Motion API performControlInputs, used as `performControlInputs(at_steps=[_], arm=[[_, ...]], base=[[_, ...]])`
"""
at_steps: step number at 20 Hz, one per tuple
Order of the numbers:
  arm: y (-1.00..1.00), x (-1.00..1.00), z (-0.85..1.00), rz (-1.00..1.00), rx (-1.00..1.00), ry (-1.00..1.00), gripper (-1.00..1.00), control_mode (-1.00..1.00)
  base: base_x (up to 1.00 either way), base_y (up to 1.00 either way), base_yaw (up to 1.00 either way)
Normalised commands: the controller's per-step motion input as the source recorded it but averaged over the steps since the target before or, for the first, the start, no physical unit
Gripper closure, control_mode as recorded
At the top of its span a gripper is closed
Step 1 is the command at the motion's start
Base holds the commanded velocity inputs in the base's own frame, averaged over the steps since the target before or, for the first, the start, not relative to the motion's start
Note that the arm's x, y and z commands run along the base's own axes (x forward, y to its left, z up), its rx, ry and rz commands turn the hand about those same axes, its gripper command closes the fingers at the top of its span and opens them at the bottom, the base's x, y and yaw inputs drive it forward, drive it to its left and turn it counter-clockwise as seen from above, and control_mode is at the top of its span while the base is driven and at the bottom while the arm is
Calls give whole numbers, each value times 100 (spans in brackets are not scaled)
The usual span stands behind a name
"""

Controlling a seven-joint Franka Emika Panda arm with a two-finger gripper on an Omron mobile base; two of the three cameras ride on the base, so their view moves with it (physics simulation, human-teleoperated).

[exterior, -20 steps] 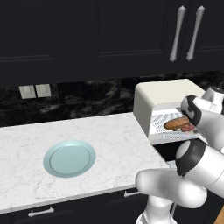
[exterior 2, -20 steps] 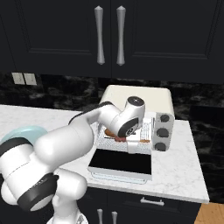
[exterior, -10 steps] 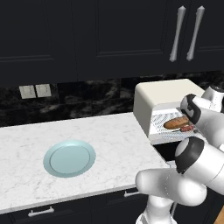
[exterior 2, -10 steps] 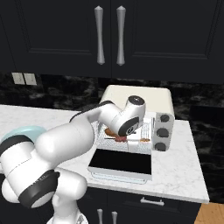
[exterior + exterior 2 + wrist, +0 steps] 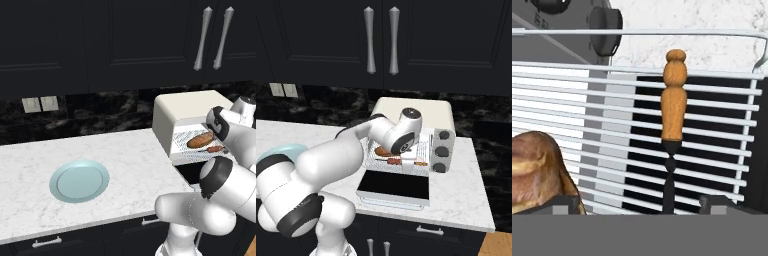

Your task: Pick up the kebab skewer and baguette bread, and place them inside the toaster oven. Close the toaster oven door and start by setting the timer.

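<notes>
- At the far left of the left base view, a pale blue plate (image 5: 79,180) lay alone on the white marble desk (image 5: 125,160), well apart from the work at 3 o'clock.
- The baguette bread (image 5: 200,140), an oblong golden-brown loaf, lay on the wire rack (image 5: 637,115) inside the toaster oven (image 5: 187,112); in the hand view it sat at 8 o'clock.
- The kebab skewer (image 5: 673,120) lay on the rack just beside the loaf, apart from it. The hand view showed a turned orange-brown wooden handle pointing to 12 o'clock and a thin dark shaft running down between the jaws; from the left base it read as a slim reddish stick.
- The gripper (image 5: 642,202) had its jaws spread wide, either side of the shaft and gripping nothing.
- Both foods looked placed, so the step in hand was probably backing out. A straight withdrawal, clear of the skewer and rack bars, would serve best.
- The toaster oven door (image 5: 397,184) hung open and flat at 6 o'clock, with the dark knobs (image 5: 442,151) on the right untouched.
</notes>
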Motion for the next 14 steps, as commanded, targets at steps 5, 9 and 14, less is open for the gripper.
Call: performControlInputs(at_steps=[5, 9, 14], arm=[[0, 0, 30, 0, 0, -1, -100, -100], [-4, -21, 18, 1, 0, -2, -100, -100], [-48, -53, 2, 21, -1, -7, -100, -100]], base=[[0, 0, 0], [0, 0, 0], [0, 0, 0]])
